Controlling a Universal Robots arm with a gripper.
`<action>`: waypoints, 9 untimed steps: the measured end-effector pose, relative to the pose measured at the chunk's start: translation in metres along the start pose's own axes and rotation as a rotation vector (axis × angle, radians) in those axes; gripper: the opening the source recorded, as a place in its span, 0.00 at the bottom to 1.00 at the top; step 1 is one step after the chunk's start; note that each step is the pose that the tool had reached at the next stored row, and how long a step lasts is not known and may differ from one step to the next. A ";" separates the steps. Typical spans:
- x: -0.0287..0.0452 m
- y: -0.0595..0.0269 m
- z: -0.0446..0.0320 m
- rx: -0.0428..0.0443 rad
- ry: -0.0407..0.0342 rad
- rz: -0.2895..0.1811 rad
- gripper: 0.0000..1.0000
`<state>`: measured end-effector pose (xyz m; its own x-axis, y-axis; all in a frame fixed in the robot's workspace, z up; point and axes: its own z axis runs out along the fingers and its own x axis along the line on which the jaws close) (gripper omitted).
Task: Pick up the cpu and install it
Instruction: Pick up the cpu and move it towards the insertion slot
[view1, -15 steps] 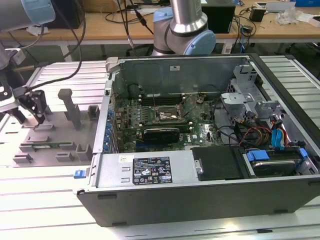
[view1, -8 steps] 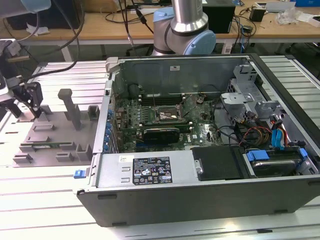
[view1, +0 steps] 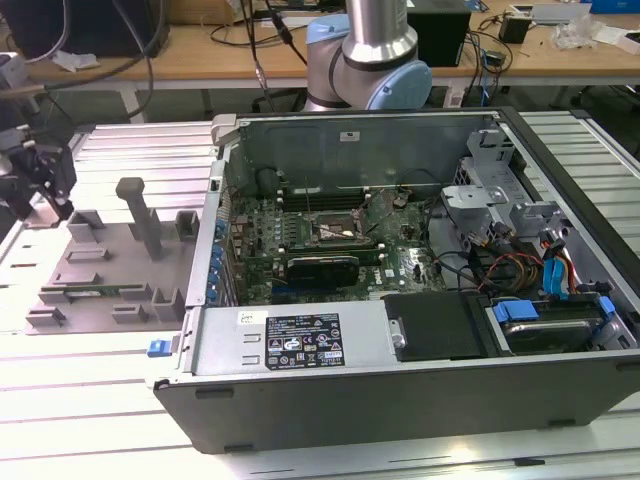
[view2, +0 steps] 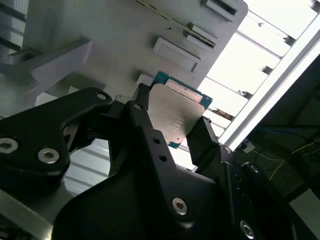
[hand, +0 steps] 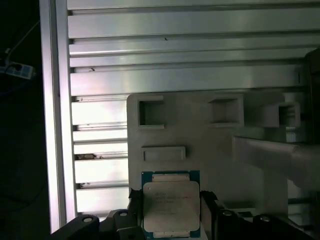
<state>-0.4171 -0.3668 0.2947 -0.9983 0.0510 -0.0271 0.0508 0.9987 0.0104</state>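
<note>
In both wrist views the cpu (view2: 176, 111) (hand: 171, 199) is a flat square chip with a silvery top plate and a green-blue rim. It sits between my gripper's (view2: 172, 119) (hand: 171, 206) two black fingers (view2: 206, 139), which are shut on its opposite edges, and it hangs a little above the grey plastic tray (hand: 210, 145). In the exterior view my gripper (view1: 45, 185) hovers over the far corner of that tray (view1: 100, 270), at the exterior view's left. The open computer case (view1: 400, 360) lies to the exterior view's right, with the black socket (view1: 335, 232) on its motherboard.
Blocky posts (view1: 140, 215) rise from the tray beside my gripper. Ribbed aluminium slats (view1: 100, 400) form the table surface. The case's metal walls, a drive cage (view1: 480, 190) and coloured cables (view1: 555, 275) crowd the space around the motherboard. The arm's base (view1: 370, 60) stands behind the case.
</note>
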 end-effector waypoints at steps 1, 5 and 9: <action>-0.0001 0.0001 -0.0038 0.0000 0.0000 0.000 0.55; -0.0005 0.0004 -0.0182 0.0000 0.0000 0.000 0.55; -0.0009 0.0007 -0.0336 0.0000 -0.0001 0.000 0.55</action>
<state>-0.4170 -0.3665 0.3283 -0.9983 0.0510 -0.0272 0.0507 0.9987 0.0104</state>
